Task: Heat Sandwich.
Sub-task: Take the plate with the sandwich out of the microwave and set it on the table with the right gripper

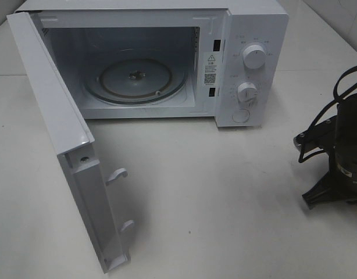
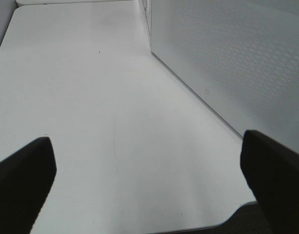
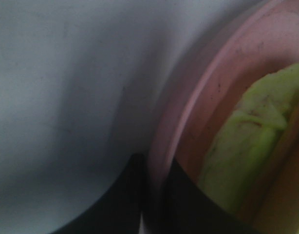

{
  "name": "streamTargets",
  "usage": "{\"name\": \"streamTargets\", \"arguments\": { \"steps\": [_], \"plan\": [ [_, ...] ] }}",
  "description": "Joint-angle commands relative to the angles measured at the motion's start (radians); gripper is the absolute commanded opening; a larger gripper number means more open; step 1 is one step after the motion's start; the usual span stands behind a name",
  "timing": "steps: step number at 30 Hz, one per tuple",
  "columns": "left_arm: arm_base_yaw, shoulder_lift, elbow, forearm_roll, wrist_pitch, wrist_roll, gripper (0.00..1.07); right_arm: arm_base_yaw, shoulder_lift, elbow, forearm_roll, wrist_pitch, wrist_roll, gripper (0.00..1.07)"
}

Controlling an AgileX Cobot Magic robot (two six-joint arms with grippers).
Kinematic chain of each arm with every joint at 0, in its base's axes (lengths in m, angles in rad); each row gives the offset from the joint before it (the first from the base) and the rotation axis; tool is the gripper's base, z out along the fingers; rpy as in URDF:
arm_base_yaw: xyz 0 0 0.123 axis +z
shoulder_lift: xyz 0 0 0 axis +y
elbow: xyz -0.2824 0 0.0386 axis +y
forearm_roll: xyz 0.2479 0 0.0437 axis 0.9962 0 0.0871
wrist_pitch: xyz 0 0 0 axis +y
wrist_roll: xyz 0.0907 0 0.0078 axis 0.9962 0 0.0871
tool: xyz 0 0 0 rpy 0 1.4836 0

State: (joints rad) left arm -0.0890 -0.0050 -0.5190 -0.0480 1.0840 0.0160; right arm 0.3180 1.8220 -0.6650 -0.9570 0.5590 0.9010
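Exterior high view shows the microwave [image 1: 149, 64] standing toward the far edge of the worktop [image 1: 225, 203], its door [image 1: 62, 157] swung fully open and the glass turntable [image 1: 135, 81] inside bare. So the opening step looks done, while loading, closing the door and setting the dials [image 1: 253, 57] all remain.

The sandwich [image 3: 247, 151] does not appear in that view at all; only the right wrist view shows it, very close and blurred, as a yellow-green filling layer lying on a pink plate [image 3: 198, 97]. Since the right arm [image 1: 341, 157] sits at the right edge of the worktop, the plate is probably there too, just out of the overhead frame.

The right pincer [image 3: 152, 195] straddles the plate's rim, one dark finger outside it and one inside, close together on the rim. Whether it truly pinches the rim or is just loosening, I cannot tell.

The left pincer [image 2: 149, 180] is spread wide and holds nothing, hovering over bare worktop beside the perforated outer face of the open door.

My judgement: the task is at an early stage, with the sandwich well apart from the oven.
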Motion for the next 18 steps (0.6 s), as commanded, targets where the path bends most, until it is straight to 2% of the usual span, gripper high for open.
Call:
{"name": "streamTargets", "arguments": {
  "steps": [1,4,5,7,9,10,11,15,18],
  "plan": [
    [0.001,-0.015,0.002,-0.004,-0.013,-0.005,0.98,-0.004,0.007,-0.002,-0.007,-0.008,0.009,0.16],
    [0.001,-0.015,0.002,-0.004,-0.013,-0.005,0.98,-0.004,-0.009,-0.002,0.001,-0.007,0.009,0.29],
    [0.001,-0.015,0.002,-0.004,-0.013,-0.005,0.98,-0.004,-0.009,-0.002,0.001,-0.007,0.009,0.29],
    [0.001,-0.015,0.002,-0.004,-0.013,-0.005,0.98,-0.004,-0.039,-0.002,0.017,0.0,0.0,0.43],
    [0.001,-0.015,0.002,-0.004,-0.013,-0.005,0.98,-0.004,-0.067,-0.002,0.037,0.003,-0.022,0.51],
    [0.001,-0.015,0.002,-0.004,-0.013,-0.005,0.98,-0.004,-0.067,-0.002,0.037,0.003,-0.022,0.51],
    [0.001,-0.015,0.002,-0.004,-0.013,-0.005,0.98,-0.004,-0.094,-0.002,0.068,0.008,-0.061,0.58],
    [0.001,-0.015,0.002,-0.004,-0.013,-0.005,0.98,-0.004,-0.143,-0.002,0.139,0.011,-0.151,0.66],
    [0.001,-0.015,0.002,-0.004,-0.013,-0.005,0.98,-0.004,-0.22,-0.002,0.274,0.015,-0.291,0.71]
  ]
}}
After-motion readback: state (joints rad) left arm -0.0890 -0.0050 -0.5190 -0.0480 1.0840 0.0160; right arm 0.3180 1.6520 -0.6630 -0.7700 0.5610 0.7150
